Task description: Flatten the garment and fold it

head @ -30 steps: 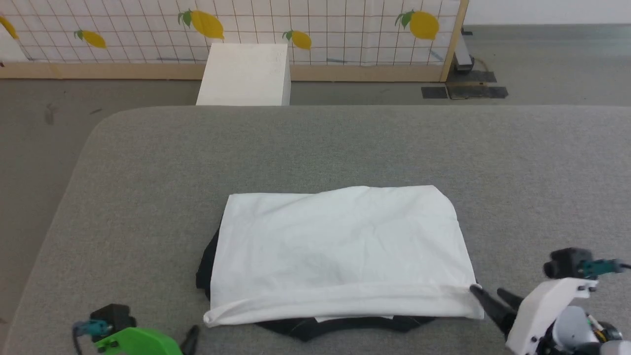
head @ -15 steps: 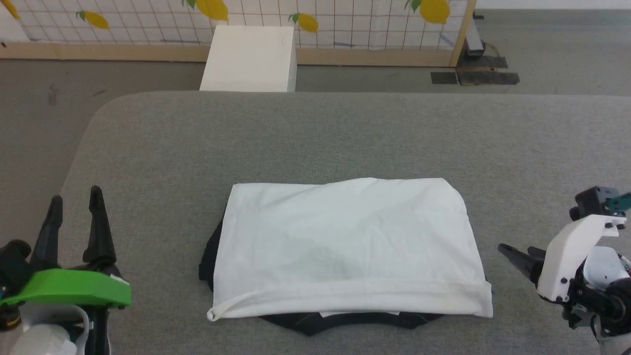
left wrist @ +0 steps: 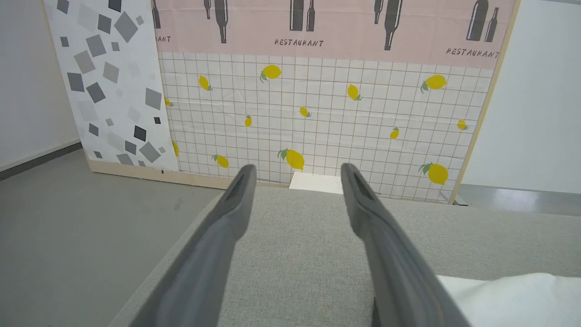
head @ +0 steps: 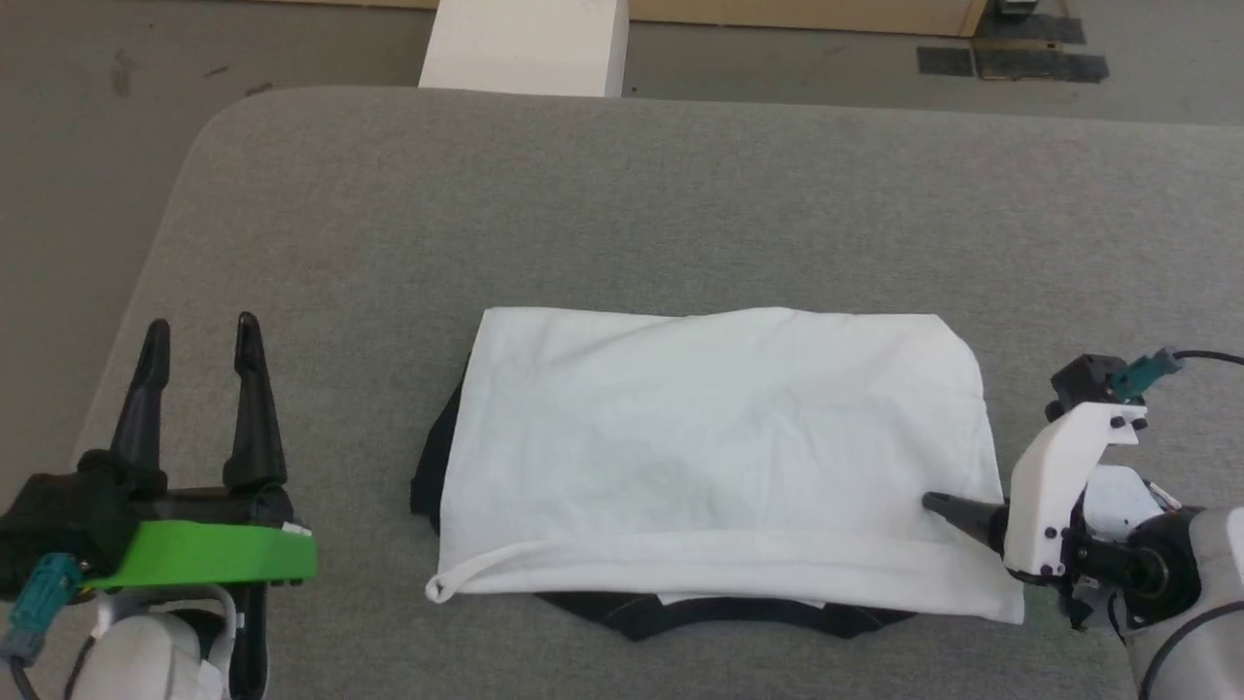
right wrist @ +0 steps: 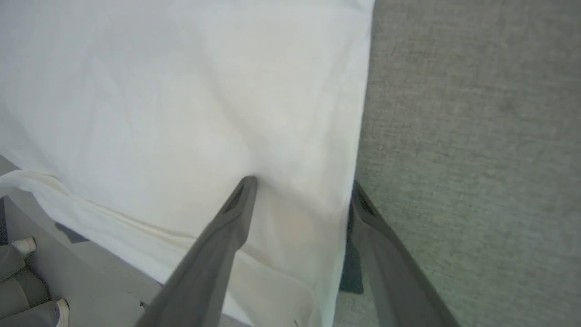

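Observation:
The garment (head: 719, 447) lies folded into a white rectangle on the grey table (head: 680, 194), with its black collar (head: 719, 614) poking out along the near edge. My right gripper (head: 938, 506) comes in from the right at the near right corner. In the right wrist view the right gripper (right wrist: 302, 184) is open and straddles the garment's (right wrist: 181, 113) right edge, one finger over the white cloth and one at the edge. My left gripper (head: 199, 335) stands open and empty well left of the garment, pointing away from me. The left wrist view shows the left gripper (left wrist: 297, 169) and a white corner of the garment (left wrist: 513, 295).
A white box (head: 525, 44) stands on the floor beyond the table's far edge, with black floor mats (head: 1011, 60) to its right. A lemon-patterned partition (left wrist: 317, 113) closes the far side. The table's rounded left corner (head: 209, 126) is at the far side, well beyond my left gripper.
The head camera has tilted down. My left gripper has risen from the near edge, fingers pointing away. My right gripper drew off the garment's corner, then came back over its right edge.

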You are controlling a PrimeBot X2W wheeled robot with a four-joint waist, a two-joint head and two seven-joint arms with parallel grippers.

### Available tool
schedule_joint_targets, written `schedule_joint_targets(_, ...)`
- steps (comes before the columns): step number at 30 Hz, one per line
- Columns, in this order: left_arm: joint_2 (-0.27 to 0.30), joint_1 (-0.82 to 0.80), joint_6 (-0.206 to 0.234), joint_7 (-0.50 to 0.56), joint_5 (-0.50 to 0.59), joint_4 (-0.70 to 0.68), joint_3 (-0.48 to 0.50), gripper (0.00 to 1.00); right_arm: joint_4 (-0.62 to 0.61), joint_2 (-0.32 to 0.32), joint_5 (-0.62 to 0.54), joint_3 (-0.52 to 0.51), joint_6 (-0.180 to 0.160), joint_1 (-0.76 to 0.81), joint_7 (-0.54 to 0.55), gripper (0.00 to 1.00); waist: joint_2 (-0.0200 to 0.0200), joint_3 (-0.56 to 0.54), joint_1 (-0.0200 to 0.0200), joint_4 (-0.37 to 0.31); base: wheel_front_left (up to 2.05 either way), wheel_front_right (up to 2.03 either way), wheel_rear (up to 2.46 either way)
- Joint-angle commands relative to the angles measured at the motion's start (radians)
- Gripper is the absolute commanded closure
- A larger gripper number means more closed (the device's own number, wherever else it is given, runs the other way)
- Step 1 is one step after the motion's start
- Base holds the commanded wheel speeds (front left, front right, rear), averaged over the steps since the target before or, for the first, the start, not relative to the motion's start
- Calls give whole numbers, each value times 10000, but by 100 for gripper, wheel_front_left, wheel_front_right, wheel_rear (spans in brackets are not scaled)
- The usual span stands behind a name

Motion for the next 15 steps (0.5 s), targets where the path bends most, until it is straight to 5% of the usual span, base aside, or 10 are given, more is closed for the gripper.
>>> schedule_joint_targets(1,-137,-86,-146,-44,156,49,102,0,237,187,138,211,-13,-65,-28,0,0,143,0,138,0,0,0)
schedule_joint_targets(12,-1161,-136,-908,-44,701,507,462,0,1000,270,439,1363,-13,-466,-686,0,0,95,0,301,0,0,0)
schedule_joint_targets(14,-1275,-152,-1005,-45,766,590,516,0,1146,102,420,1387,-13,-535,-783,74,0,80,0,305,0,0,0)
schedule_joint_targets(15,-1327,-155,-1048,-45,808,629,548,0,1205,6,386,1390,-13,-561,-860,100,0,54,0,299,0,0,0)
